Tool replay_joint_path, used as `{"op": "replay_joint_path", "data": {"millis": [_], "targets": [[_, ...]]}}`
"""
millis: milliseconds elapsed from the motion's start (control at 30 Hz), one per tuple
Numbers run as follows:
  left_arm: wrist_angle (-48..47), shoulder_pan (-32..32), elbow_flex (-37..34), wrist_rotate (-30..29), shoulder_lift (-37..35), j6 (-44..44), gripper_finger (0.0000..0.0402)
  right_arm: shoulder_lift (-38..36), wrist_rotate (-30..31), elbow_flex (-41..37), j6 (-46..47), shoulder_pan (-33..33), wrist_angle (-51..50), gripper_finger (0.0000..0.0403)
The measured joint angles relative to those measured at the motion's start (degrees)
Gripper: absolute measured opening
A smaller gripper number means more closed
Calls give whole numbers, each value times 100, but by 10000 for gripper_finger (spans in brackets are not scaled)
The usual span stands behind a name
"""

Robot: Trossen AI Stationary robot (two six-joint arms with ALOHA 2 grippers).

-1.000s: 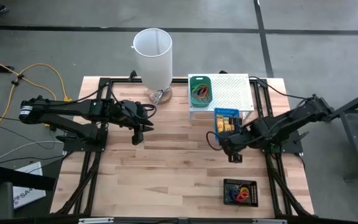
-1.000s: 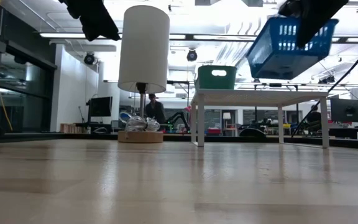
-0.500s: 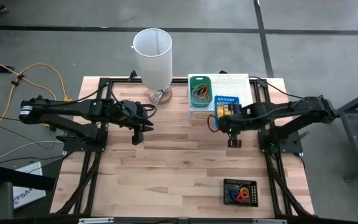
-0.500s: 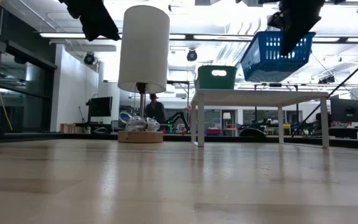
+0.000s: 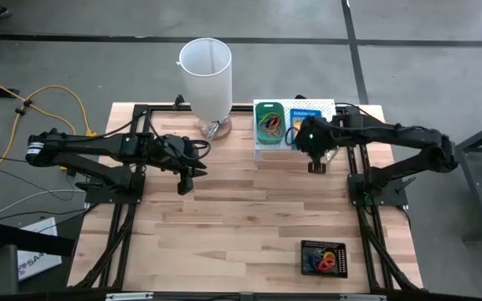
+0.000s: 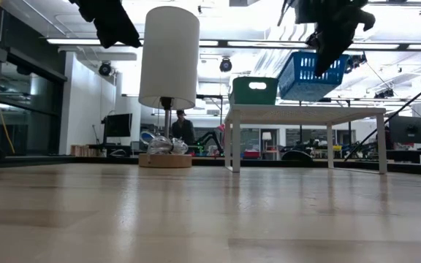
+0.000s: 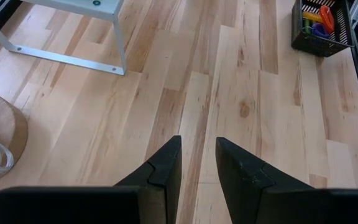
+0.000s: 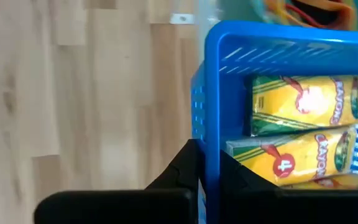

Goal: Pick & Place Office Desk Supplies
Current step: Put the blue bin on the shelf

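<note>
Blue tray (image 8: 278,43) with three yellow packets (image 8: 306,106) hangs clamped in the right gripper (image 8: 207,165); left gripper (image 7: 197,165) open.

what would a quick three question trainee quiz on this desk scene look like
1. True or false: the right gripper is shut on the wall of the blue plastic slatted basket.
2. What lies inside that basket? A) red rubber bands B) yellow crayon boxes C) black clips
3. Fill in: in the low view the blue basket hangs in the air beside the ____ basket that stands on the white perforated stand.

Key: 1 true; 2 B; 3 green. The left gripper hangs open over bare wood, holding nothing.
</note>
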Motion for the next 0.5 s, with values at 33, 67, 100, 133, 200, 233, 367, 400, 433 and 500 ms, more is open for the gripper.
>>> {"op": "replay_joint_path", "data": {"millis": [33,67,100,133,200,233,367,400,433,500], "targets": [[0,2,0,0,0,1,95,0,-25,0,-97,-131,14,3],[0,2,0,0,1,1,95,12,-34,0,-204,-252,56,3],[0,1,0,0,0,1,95,30,-76,0,-306,-365,125,3],[-1,2,0,0,2,1,95,55,-149,0,-401,-480,177,3],[0,2,0,0,1,2,95,110,-275,0,-590,-703,250,3],[0,2,0,0,1,1,95,141,-325,0,-672,-810,280,3],[0,1,0,0,0,0,95,341,-504,0,-956,-1125,398,3],[0,1,0,0,1,2,95,398,-539,0,-1018,-1167,432,3],[0,2,0,0,2,2,95,458,-575,0,-1073,-1204,456,3],[0,1,0,0,0,0,95,559,-635,0,-1140,-1253,498,3]]}}
